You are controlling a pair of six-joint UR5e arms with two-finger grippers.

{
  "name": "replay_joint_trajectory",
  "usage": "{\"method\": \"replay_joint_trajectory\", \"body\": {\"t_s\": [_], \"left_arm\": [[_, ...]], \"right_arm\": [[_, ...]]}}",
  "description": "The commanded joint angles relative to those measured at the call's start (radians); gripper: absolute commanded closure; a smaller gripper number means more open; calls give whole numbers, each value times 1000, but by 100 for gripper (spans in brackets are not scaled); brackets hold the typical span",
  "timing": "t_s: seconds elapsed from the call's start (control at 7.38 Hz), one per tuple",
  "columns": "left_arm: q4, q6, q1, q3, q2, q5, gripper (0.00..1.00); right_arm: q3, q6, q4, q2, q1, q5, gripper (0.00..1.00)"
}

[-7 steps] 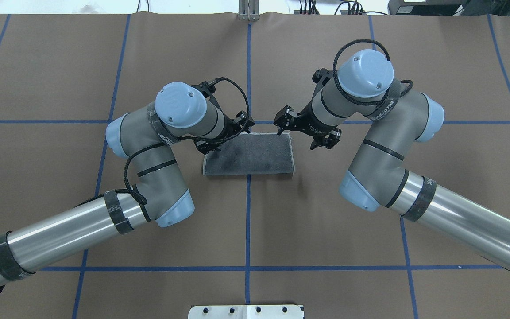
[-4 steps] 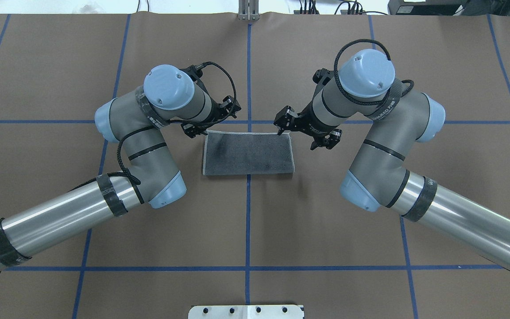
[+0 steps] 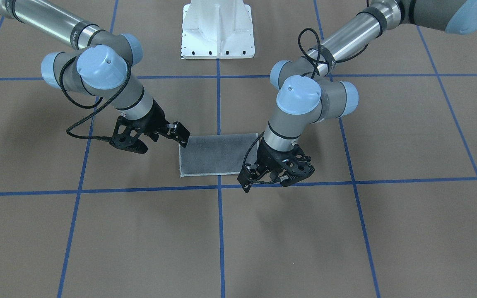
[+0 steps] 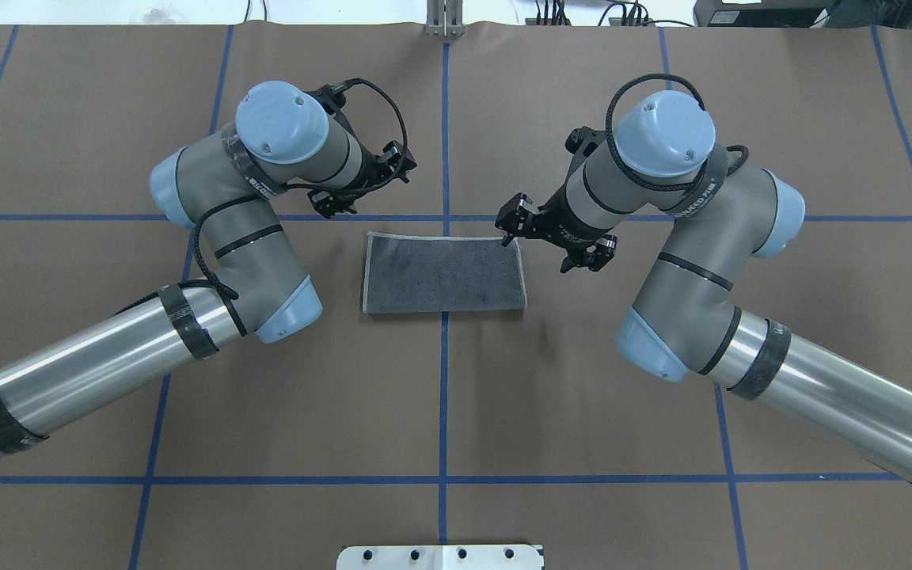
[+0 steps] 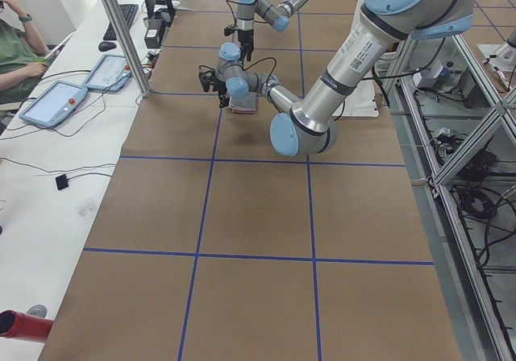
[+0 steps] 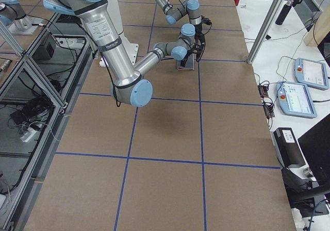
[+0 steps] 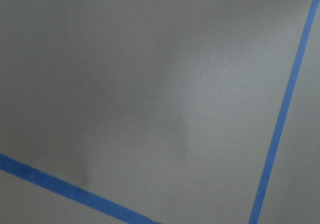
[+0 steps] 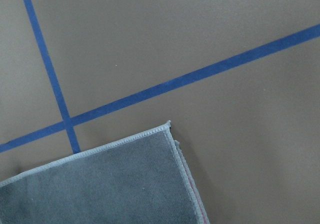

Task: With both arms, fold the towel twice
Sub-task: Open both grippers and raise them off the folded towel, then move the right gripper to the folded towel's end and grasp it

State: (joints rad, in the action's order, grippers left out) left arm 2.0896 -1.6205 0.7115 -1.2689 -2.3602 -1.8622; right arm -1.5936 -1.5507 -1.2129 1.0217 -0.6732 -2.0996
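Both grippers hang spread wide, with nothing between their fingers. From the front, the right gripper is at the picture's left, one finger by a corner of the towel. The left gripper hangs at the opposite end, over the corner nearest the camera. The towel lies flat on the brown table as a dark grey rectangle with a light stitched edge, astride a blue tape line

From overhead, the left gripper is off the towel, beyond the blue cross line and apart from its far left corner. The right gripper has one fingertip right at the far right corner; whether it touches I cannot tell

From the left end, the towel is a small patch below the near arm's wrist, and the fingers are too small to judge

From the right end, the towel lies under the two wrists, again too small for detail

The left wrist camera shows only bare table and two blue lines

The right wrist camera shows a towel corner lying flat near a crossing of blue lines, grey face up, with a thin pink strip along its side edge
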Motion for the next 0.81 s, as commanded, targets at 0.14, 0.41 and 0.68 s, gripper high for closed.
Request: {"method": "replay_joint_trajectory", "body": {"t_s": [0.14, 0.41, 0.68], "left_arm": [[-3, 56, 49, 0, 1, -45, 0], [-3, 60, 52, 0, 1, -45, 0], [-3, 60, 52, 3, 4, -45, 0]], "right_arm": [[1, -167, 3, 9, 64, 22, 1], [9, -196, 1, 3, 98, 85, 2], [35, -197, 1, -9, 103, 96, 3]]}}
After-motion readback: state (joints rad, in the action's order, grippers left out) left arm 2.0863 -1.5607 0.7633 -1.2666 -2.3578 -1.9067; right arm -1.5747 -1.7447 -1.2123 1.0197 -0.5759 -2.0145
